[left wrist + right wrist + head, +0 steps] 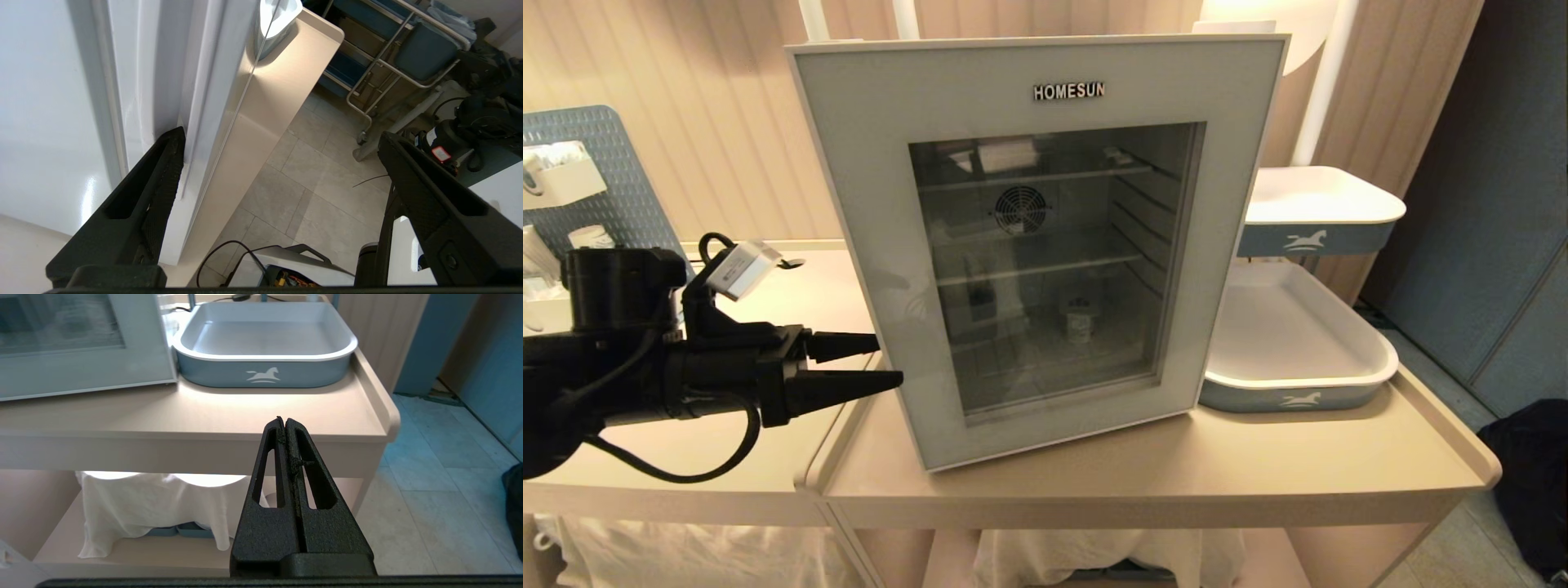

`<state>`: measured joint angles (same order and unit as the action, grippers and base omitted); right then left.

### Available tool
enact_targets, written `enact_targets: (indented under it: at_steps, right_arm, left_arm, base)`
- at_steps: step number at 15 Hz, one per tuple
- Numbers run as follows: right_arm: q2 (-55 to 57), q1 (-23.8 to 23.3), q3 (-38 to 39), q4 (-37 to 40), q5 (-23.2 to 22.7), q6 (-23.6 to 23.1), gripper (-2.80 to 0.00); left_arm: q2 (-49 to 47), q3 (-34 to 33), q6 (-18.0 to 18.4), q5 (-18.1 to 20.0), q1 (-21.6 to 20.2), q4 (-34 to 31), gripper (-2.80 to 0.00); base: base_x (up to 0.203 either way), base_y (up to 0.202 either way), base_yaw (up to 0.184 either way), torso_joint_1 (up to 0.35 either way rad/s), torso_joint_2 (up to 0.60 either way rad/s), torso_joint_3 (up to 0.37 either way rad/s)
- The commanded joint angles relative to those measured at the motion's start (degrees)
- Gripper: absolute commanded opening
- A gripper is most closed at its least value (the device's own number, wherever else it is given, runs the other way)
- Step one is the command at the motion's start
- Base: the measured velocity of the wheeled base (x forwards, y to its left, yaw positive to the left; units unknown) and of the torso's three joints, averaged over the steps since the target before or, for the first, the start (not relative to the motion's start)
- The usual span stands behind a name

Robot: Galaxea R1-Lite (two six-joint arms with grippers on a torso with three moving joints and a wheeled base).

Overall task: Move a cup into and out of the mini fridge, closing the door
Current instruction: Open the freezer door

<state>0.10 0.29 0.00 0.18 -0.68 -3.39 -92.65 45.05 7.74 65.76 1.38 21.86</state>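
Note:
The mini fridge [49,102] stands on the beige table with its door [866,163] facing me; the door lies against the fridge front. Through the dark glass the small white cup [1080,324] shows upright on the fridge floor. My left gripper [888,361] is open at the door's left edge, low down and pointing level at it. In the left wrist view this gripper [282,136] is spread wide, with one fingertip [173,151] at the groove between the fridge's side wall and the door's edge [212,102]; the door's edge is between its fingers. My right gripper [284,421] is shut and empty, low in front of the table's edge.
A blue-and-white tray [1298,343] lies right of the fridge, with a second tray [1319,208] raised behind it. The table [1176,465] has a raised rim. A blue pegboard [605,163] with holders stands at the far left. A white cloth [155,506] hangs on the shelf below.

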Motion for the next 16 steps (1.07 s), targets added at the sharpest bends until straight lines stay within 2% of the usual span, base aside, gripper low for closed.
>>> enact_targets:
  at_steps: [1,5,8,10,12,14,16]
  right_arm:
    - [-0.01,0.06,0.00,0.08,-0.02,-0.04,-2.80]
    - [-0.01,0.06,0.00,0.08,-0.02,-0.04,-2.80]
    - [-0.01,0.06,0.00,0.17,-0.02,-0.04,-2.80]
    - [-0.01,0.06,-0.01,0.18,-0.09,-0.04,-2.80]
    - [-0.01,0.06,-0.09,0.26,-0.02,-0.04,-2.80]
    - [-0.01,0.06,-0.09,0.35,-0.11,-0.04,-2.80]
    - [-0.01,0.06,-0.09,0.43,-0.11,-0.04,-2.80]
  left_arm:
    - [6.01,-3.28,0.07,1.01,0.03,-0.36,0.00]
    - [16.07,-8.41,-0.02,1.13,2.44,-1.11,0.00]
    - [25.19,-11.72,-2.61,1.02,5.97,-1.29,0.00]
    - [32.43,-13.17,-6.59,1.15,9.49,-1.36,0.00]
    - [39.32,-13.69,-13.92,1.37,13.26,-1.31,0.00]
    - [46.08,-14.03,-19.70,1.28,14.67,-1.26,0.00]
    - [50.54,-15.75,-22.81,-0.33,14.61,-1.29,0.00]
  base:
    - [0.000,0.000,0.000,0.000,0.00,0.000]
    - [0.000,0.000,0.000,0.000,0.00,0.000]
    - [0.000,0.000,0.000,0.000,0.00,0.000]
    - [0.000,0.000,0.000,0.000,0.00,0.000]
    - [0.000,0.000,0.000,0.000,0.00,0.000]
    - [0.000,0.000,0.000,0.000,0.00,0.000]
    - [0.000,0.000,0.000,0.000,0.00,0.000]
